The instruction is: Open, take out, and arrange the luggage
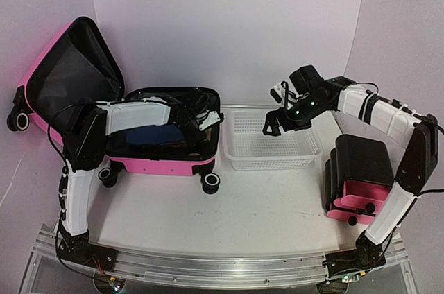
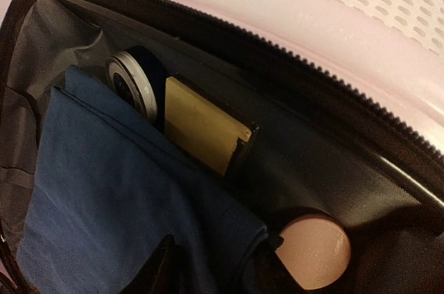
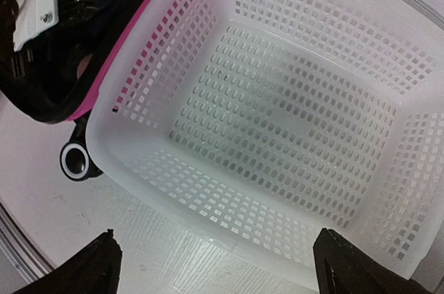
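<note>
Arms reach inward: left fingers (image 1: 198, 126) inside luggage (image 1: 159, 163), grip unclear; right fingers (image 3: 97, 266) spread above basket (image 3: 139, 72). Luggage runs lengthwise along bench's (image 1: 263, 204) far edge.

Robot lab cell, not a home. Plain pale backdrop panels (image 1: 229, 23) box in a white table (image 1: 263, 204). The left arm (image 1: 76, 190) and right arm (image 1: 388, 211) are bolted to an aluminium rail (image 1: 208, 266) at the near edge. The only items are props: luggage (image 1: 163, 163) with a blue cloth and small containers inside, mesh basket (image 1: 267, 157), small cabinet (image 1: 361, 162).
</note>
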Available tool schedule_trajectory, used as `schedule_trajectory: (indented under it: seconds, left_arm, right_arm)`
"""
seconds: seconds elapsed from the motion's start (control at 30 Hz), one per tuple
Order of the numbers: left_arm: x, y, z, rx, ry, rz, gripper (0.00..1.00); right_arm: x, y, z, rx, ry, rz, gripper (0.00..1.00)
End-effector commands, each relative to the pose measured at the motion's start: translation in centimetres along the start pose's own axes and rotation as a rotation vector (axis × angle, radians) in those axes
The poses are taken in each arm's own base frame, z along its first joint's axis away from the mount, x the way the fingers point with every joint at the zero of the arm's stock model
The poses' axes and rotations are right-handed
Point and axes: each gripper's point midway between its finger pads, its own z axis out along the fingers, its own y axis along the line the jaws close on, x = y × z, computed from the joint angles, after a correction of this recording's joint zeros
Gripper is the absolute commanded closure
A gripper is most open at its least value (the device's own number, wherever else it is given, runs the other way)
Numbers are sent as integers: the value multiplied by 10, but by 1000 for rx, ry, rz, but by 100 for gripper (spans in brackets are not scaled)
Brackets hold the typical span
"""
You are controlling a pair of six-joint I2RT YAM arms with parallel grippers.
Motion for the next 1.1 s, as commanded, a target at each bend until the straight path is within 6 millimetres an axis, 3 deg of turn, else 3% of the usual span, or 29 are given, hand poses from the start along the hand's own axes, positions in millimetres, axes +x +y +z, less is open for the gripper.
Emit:
schedule_trajectory:
  seconds: [0.0, 0.2, 0.27, 0.47, 0.6, 0.73, 0.83, 1.07]
  left_arm:
    - [-32, 37, -31, -96, -112, -129, 70]
    - [-39, 52, -50, -36, -205, -280, 87]
    - [-37, 55, -52, -22, -214, -313, 93]
    - [-30, 70, -66, 74, -308, -474, 99]
    - [-26, 75, -78, 128, -377, -527, 99]
    - [-29, 73, -89, 160, -425, -519, 100]
    - [-31, 73, -97, 167, -447, -511, 100]
    - [-31, 78, -111, 135, -468, -493, 100]
  right_arm:
    - [-43, 1, -7, -6, -109, 202, 2]
    - [-87, 10, 15, -85, -131, 449, 2]
    - [-100, 13, 31, -115, -122, 545, 2]
    - [-155, 43, 65, -375, -143, 824, 5]
    - [-183, 57, 78, -445, -193, 879, 7]
    - [-199, 78, 97, -489, -206, 944, 7]
    - [-203, 90, 117, -495, -213, 988, 6]
    - [-207, 114, 139, -490, -251, 1071, 6]
